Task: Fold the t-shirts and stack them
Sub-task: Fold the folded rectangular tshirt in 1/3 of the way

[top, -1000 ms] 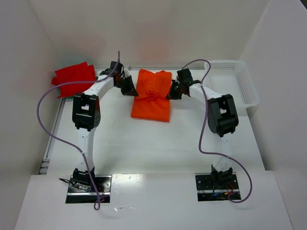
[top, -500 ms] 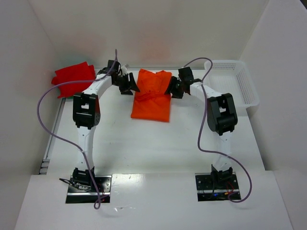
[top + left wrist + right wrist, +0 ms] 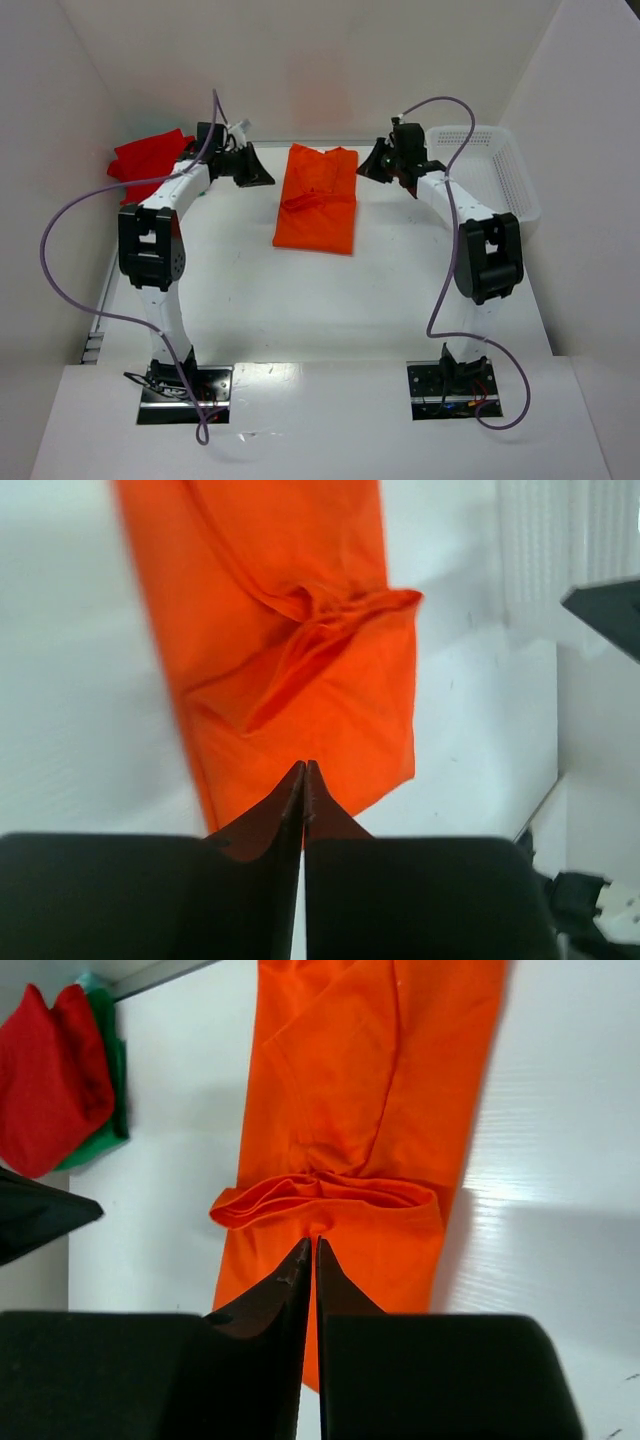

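Observation:
An orange t-shirt (image 3: pixel 318 198) lies folded into a long strip at the back middle of the table, with a bunched ridge across its middle. It shows in the middle of both wrist views (image 3: pixel 290 630) (image 3: pixel 370 1090). A pile of folded shirts, red over green (image 3: pixel 148 160), sits at the back left, and shows in the right wrist view (image 3: pixel 55 1075). My left gripper (image 3: pixel 262 176) is shut and empty, left of the orange shirt (image 3: pixel 304 770). My right gripper (image 3: pixel 368 166) is shut and empty, right of the shirt (image 3: pixel 309 1245).
A white plastic basket (image 3: pixel 492 180) stands at the back right of the table. White walls close in the back and both sides. Purple cables loop from both arms.
Both grippers have let go of the orange shirt and pulled away outward, the left to the left, the right to the right. The shirt now lies flat with a ridge.

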Robot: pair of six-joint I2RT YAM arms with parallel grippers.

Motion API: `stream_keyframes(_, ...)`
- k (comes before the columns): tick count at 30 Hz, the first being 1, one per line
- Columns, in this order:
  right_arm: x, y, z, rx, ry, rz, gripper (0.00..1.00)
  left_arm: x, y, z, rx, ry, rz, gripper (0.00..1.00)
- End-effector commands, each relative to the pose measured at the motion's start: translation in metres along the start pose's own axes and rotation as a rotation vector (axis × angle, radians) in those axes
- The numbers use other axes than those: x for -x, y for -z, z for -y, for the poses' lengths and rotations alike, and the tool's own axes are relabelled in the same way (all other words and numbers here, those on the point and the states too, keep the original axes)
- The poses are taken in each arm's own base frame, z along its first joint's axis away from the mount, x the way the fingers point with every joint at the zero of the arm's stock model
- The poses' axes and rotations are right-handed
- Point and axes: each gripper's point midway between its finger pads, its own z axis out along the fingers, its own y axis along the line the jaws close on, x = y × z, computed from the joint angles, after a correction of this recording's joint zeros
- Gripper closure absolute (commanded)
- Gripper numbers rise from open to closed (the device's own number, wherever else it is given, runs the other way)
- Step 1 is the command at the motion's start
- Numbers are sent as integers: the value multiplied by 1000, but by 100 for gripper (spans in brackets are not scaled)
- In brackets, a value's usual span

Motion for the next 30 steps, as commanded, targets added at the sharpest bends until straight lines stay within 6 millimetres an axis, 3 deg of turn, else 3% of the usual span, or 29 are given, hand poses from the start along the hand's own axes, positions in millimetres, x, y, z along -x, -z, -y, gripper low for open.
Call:
stream_keyframes(1,-23,-1,-17,77,5,-38,92,-34,-20,36,-145,-49,-66,98)
stream_keyframes(4,-51,-7,-20,71,8,-78,92,-65,-37,45,-176,-49,-128,98)
stream_keyframes(6,-60,-9,-20,66,-12,-84,92,-80,-48,32,-142,-26,-144,98)
stream_keyframes(12,-86,-33,-3,39,-32,-148,92,-98,-63,13,-130,35,-195,97)
stream_keyframes(14,-86,-40,-2,34,-33,-154,92,-102,-71,0,-87,57,-198,97)
stream_keyframes(20,-89,-62,5,10,-43,-186,92,-90,-84,-31,47,100,-138,87)
stream_keyframes(24,-93,-71,10,-1,-47,-201,91,-68,-94,-36,74,80,-76,86)
stream_keyframes(30,-96,-76,13,-13,-32,-220,90,-53,-114,-42,70,104,-42,86)
